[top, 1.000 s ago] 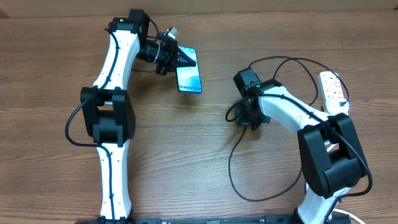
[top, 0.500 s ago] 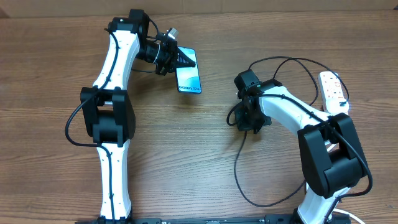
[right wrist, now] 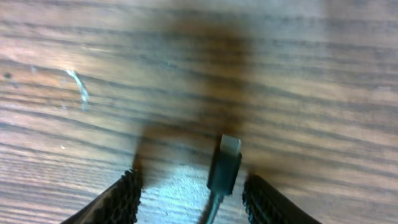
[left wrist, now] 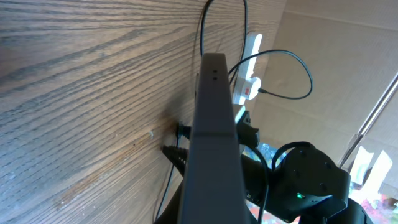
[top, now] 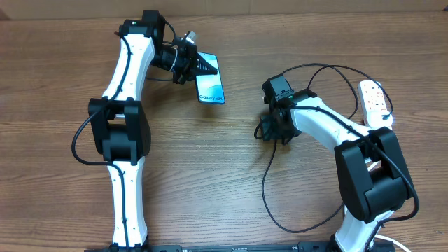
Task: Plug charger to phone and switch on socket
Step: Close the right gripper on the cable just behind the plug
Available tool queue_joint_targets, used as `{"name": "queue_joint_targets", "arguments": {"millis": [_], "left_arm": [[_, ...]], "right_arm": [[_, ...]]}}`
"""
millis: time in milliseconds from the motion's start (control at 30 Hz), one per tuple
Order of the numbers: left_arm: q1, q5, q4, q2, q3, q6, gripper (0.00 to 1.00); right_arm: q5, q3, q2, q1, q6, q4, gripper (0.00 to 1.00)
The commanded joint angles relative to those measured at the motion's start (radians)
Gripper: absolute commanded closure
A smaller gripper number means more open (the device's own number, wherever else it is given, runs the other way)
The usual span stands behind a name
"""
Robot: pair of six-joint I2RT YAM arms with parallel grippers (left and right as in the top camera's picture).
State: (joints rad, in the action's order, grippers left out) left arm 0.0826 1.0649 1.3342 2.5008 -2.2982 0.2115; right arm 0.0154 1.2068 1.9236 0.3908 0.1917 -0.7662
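Note:
The phone (top: 211, 87), its teal screen facing up, is at the back left of the table, and my left gripper (top: 203, 66) is shut on its left long edge. In the left wrist view the phone (left wrist: 211, 130) shows edge-on as a dark bar. My right gripper (top: 269, 131) hangs low over the table centre, open. The charger plug (right wrist: 225, 163) sits between its two fingers (right wrist: 121, 199), touching neither. The thin black charger cable (top: 264, 189) loops across the right half of the table. The white socket (top: 374, 100) lies at the far right.
The right arm's base (top: 371, 178) stands at the front right and the left arm's elbow (top: 117, 133) at the left. Cable loops (top: 329, 68) arch between the right gripper and the socket. The socket (left wrist: 252, 45) and a white adapter (left wrist: 247, 89) show beyond the phone.
My right gripper has opened and let go of the charger plug, which now lies loose between its fingers. The left gripper and phone have shifted slightly back and left.

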Motion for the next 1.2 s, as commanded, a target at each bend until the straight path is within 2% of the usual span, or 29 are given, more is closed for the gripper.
{"name": "queue_joint_targets", "arguments": {"millis": [0, 367, 433, 733, 933, 1167], "left_arm": [[-0.008, 0.028, 0.004, -0.021, -0.020, 0.017, 0.96], [-0.008, 0.027, 0.004, -0.021, -0.020, 0.017, 0.96], [-0.008, 0.027, 0.004, -0.021, -0.020, 0.017, 0.96], [-0.008, 0.027, 0.004, -0.021, -0.020, 0.017, 0.96], [-0.008, 0.027, 0.004, -0.021, -0.020, 0.017, 0.96], [-0.008, 0.027, 0.004, -0.021, -0.020, 0.017, 0.96]], "right_arm": [[0.018, -0.010, 0.013, 0.000, 0.066, 0.022, 0.51], [0.035, -0.010, 0.015, 0.000, 0.097, -0.028, 0.58], [0.051, -0.010, 0.015, 0.000, 0.097, -0.032, 0.64], [0.066, -0.010, 0.016, 0.000, 0.132, -0.029, 0.69], [0.100, -0.010, 0.016, 0.000, 0.175, -0.036, 0.77], [0.100, -0.010, 0.016, 0.000, 0.175, -0.020, 0.77]]}}
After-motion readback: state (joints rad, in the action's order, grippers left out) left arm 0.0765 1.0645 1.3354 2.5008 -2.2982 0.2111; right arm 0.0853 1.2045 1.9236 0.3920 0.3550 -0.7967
